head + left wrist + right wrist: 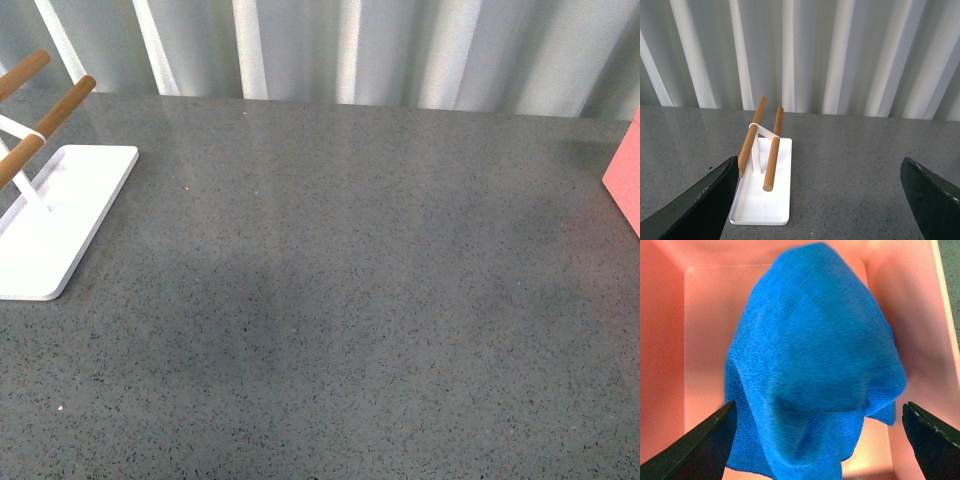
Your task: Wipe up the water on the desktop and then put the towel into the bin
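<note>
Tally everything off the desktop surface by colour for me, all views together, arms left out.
Blue: 1, the towel
Pink: 1, the bin
White with wooden rods: 1, the rack
Total: 3

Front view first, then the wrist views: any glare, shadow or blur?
Front view: pale streaks of glare on the speckled dark-grey desktop, soft shadow patch lower left. Left wrist view: sharp white rack with wooden rods. Right wrist view: royal-blue microfibre towel fills frame, slightly soft, in the salmon-pink bin.
</note>
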Tool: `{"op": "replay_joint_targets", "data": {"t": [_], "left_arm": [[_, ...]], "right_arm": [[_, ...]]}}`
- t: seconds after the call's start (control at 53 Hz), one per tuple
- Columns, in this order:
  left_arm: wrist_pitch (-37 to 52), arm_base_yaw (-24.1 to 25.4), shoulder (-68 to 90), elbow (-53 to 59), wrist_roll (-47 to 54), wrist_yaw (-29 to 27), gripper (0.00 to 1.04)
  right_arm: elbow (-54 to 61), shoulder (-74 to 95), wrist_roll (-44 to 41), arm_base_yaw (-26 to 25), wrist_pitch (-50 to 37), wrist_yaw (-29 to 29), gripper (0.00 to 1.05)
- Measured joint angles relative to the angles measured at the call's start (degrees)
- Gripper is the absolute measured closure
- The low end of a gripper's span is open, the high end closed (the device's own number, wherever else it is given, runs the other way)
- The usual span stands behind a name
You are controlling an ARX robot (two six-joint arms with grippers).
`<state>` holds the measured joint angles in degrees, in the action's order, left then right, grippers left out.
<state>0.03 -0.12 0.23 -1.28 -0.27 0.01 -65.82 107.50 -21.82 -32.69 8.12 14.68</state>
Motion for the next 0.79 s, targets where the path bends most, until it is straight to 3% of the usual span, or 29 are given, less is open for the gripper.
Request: {"op": "replay_joint_targets", "data": {"t": [0.189, 0.415, 0.603, 0.792], "left_arm": [[0.0, 0.0, 0.0, 0.0, 0.0, 0.0, 0.07], [0.0, 0.0, 0.0, 0.0, 0.0, 0.0, 0.07], [0.0, 0.0, 0.0, 0.0, 0.0, 0.0, 0.07], [0.0, 0.0, 0.0, 0.0, 0.0, 0.0, 0.07]], "right_arm": [[0.2, -5.0, 3.1, 0.8, -1.5, 1.5, 0.07], [5.5, -18.1, 10.1, 3.9, -9.0, 9.4, 0.07], [12.8, -37.6, 16.3, 11.0, -10.4, 17.4, 0.07], [19.7, -43.1, 15.7, 17.8, -9.1, 17.3, 0.07]]}}
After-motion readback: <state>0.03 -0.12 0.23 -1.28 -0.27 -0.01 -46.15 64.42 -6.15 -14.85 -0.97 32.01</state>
